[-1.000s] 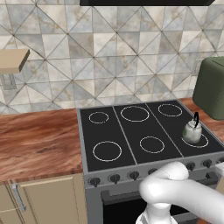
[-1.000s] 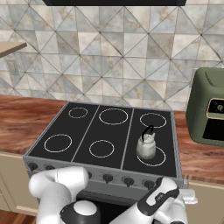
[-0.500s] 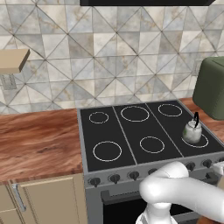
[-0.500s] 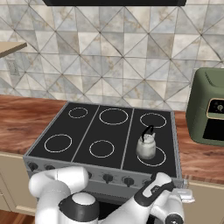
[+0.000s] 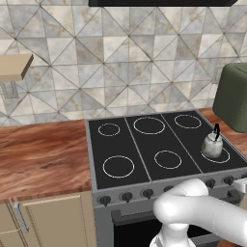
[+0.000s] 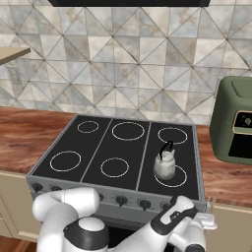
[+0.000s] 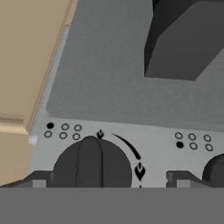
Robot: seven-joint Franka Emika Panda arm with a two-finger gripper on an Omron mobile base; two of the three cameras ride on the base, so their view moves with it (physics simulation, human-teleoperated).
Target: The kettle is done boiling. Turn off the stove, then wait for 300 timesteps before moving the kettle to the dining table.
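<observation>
step: turning off stove (image 5: 159,149) | gripper (image 7: 107,181) spread wide, tips either side of knob (image 7: 92,162), not pinching | next: wait, then reach for kettle (image 6: 165,165) handle

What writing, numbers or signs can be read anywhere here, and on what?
No words or numbers can be read anywhere.
Stove front panel: small flame marks and a curved line beside the knob, plus clusters of little circles with one filled; symbols, not text.
Green appliance on the counter: a lit display, too blurred to read.
Kettle: no markings.
</observation>
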